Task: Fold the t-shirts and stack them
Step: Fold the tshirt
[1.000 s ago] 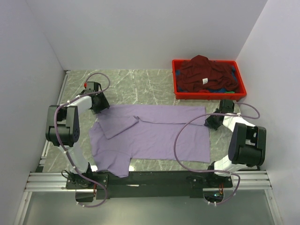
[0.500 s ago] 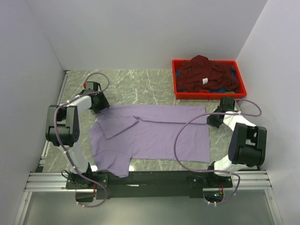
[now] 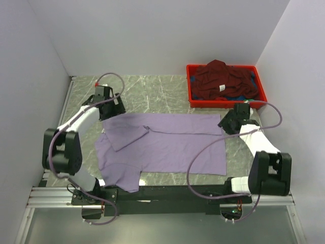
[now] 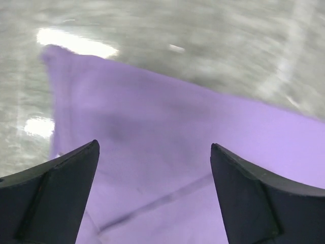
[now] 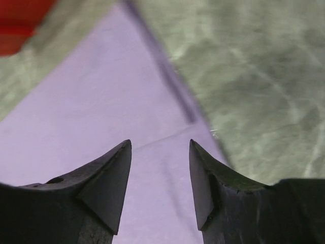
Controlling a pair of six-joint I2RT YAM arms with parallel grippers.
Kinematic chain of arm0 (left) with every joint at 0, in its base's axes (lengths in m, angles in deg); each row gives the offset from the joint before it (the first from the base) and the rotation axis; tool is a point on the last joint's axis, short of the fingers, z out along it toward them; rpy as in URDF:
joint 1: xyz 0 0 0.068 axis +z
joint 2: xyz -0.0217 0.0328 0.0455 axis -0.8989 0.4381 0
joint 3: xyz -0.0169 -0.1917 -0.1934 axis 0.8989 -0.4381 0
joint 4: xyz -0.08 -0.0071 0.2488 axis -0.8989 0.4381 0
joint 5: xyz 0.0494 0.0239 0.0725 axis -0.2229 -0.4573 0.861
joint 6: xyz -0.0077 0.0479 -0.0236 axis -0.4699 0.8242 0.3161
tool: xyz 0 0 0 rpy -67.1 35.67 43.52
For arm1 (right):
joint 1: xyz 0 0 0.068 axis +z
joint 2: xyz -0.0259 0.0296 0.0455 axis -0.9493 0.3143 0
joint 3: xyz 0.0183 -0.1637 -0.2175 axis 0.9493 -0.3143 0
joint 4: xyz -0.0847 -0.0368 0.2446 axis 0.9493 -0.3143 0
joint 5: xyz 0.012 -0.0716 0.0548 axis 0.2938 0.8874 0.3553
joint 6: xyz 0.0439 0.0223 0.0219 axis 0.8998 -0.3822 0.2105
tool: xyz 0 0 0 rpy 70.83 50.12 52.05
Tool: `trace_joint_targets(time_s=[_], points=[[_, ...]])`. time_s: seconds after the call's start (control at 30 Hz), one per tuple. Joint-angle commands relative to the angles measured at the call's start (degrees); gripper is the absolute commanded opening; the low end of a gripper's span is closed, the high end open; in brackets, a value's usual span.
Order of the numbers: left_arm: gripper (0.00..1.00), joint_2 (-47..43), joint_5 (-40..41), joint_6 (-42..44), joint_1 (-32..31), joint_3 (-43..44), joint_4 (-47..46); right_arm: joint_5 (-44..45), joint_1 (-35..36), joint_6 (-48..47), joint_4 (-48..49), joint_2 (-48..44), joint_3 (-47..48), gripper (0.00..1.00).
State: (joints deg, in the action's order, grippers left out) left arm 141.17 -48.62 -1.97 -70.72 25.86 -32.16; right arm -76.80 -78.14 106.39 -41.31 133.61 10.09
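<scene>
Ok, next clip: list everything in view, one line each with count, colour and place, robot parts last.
lavender t-shirt: one, light purple, spread flat on the table between the arms, far sleeve folded onto the body
maroon t-shirt: one, dark maroon with a small white label, heaped in the crate
blue cloth: a bit, blue, under the maroon heap at the crate's near side
crate: one, red, far right of the table
table: one, grey-green marble
cables: two, purple, looping along each arm
left pincer: one, black, open above the shirt's far left corner
right pincer: one, black, open above the shirt's far right corner
</scene>
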Motion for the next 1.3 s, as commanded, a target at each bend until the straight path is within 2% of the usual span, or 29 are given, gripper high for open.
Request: trace_joint_targets(time_s=[0.0, 0.13, 0.3, 0.4, 0.53, 0.77, 1.03, 1.27], points=[[0.98, -6.69, -2.43, 6.51, -5.93, -1.95, -0.46, 2.45, 5.30, -2.33, 0.38, -5.28, 2.20, 0.57], [0.99, -6.18, -8.05, 12.33, -12.18, -3.62, -0.72, 0.53, 10.14, -3.83, 4.06, -8.01, 1.16, 0.57], [1.00, -0.82, -8.41, 17.34, -19.39, -2.40, 0.68, -4.49, 12.43, -5.50, 8.38, -8.54, -0.52, 0.58], [0.99, 2.00, -7.54, 18.14, -21.42, -1.43, 0.34, -6.16, 13.49, -6.64, 9.17, -8.36, -1.04, 0.59], [0.99, 4.90, -5.95, 18.57, -21.60, 0.15, 0.24, -7.65, 13.93, -7.17, 10.58, -9.33, -2.36, 0.59], [0.99, 8.68, -7.88, 19.19, -22.21, 0.77, 1.47, -7.31, 13.93, -7.79, 10.40, -9.95, -3.59, 0.59], [0.99, 6.32, -11.40, 18.40, -24.15, 0.42, 4.46, -7.39, 13.93, -7.35, 10.93, -8.89, -3.51, 0.59], [0.98, 2.54, -15.79, 16.65, -29.76, -0.02, 7.80, -6.34, 13.93, -8.14, 10.40, -7.75, -2.02, 0.59]])
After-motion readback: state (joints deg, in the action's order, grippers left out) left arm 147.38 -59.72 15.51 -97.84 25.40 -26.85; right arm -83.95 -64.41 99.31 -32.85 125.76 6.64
